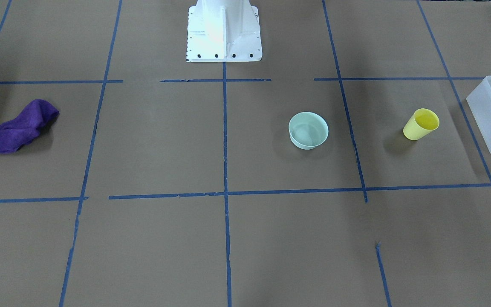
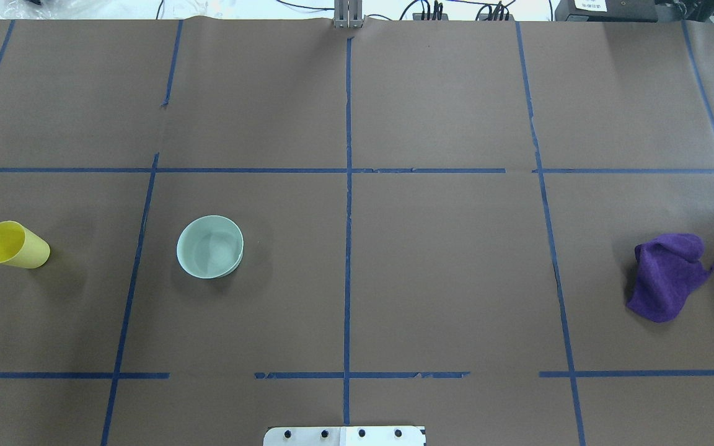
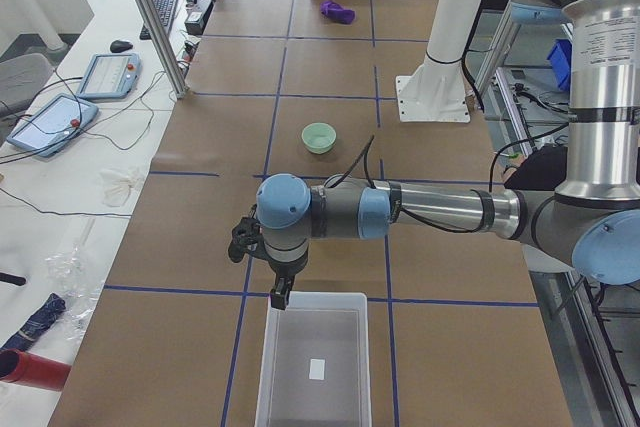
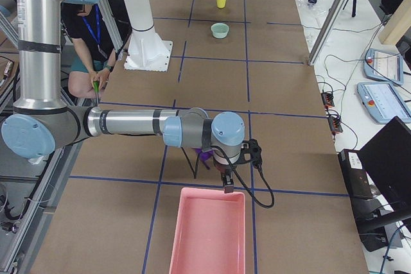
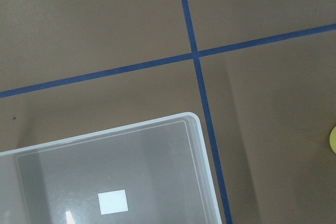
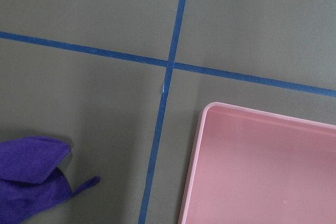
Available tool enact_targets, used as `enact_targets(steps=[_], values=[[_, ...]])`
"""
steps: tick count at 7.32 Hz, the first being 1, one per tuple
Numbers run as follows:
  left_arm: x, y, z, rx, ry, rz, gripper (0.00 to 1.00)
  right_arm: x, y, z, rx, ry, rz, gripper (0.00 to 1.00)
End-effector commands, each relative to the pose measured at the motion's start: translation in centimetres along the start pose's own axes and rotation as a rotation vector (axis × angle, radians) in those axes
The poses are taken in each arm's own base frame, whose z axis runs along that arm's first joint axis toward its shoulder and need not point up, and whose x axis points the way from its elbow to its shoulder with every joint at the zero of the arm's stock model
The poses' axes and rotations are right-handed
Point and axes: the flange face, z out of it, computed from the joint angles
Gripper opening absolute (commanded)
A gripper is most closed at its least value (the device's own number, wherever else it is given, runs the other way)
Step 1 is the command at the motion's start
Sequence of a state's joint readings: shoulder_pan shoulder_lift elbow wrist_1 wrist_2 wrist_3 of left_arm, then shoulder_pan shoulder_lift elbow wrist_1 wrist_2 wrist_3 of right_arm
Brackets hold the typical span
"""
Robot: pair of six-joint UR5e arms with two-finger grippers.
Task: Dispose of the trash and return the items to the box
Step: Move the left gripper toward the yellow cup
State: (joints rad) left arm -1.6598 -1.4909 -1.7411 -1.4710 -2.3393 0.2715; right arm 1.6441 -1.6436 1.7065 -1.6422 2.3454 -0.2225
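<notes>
Though both arms are stretched out low over the brown-papered table [image 2: 444,279], their fingers are hard to read. The left gripper [image 3: 278,297] hangs pointing down just at the rim of the frosted white box [image 3: 268,372], at the robot's left end of the table. The right gripper [image 4: 228,186] hangs the same way at the edge of a pink tray [image 4: 182,229] at the opposite end. From these side angles I cannot tell whether either pair of fingers is spread or pressed together. The yellow cup [image 1: 421,124] stands mouth up on the paper, near the box but outside it. The mint-green bowl [image 1: 308,130] sits mouth up further toward the middle, well apart from the cup. A crumpled purple cloth [image 2: 667,275] lies on the table near the pink tray. A small white label [image 5: 112,202] shows at the bottom of the box.
</notes>
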Motion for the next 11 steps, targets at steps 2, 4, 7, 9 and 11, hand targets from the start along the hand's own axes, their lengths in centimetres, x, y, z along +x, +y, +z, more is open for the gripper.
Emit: enact_targets(steps=[2,4,7,9,11], values=[[0.7,-0.5,-0.8,0.015,-0.004,0.010,1.00,-0.2,0.1,0.3,-0.006,-0.003,-0.003,1.00],[2.1,-1.0,-2.3,0.046,-0.016,0.047,1.00,-1.0,-0.4,1.1,-0.024,-0.007,-0.024,1.00],[5.4,-3.2,-3.3,0.168,-0.042,0.230,1.00,-3.4,-2.6,-1.5,0.058,0.014,-0.096,1.00],[6.7,-4.6,-4.9,0.399,-0.097,0.446,1.00,-4.6,-3.8,-2.7,0.194,0.033,-0.228,1.00],[6.2,-3.8,-3.1,0.510,0.002,0.494,1.00,-5.6,-3.9,-3.0,0.216,-0.032,-0.243,1.00]])
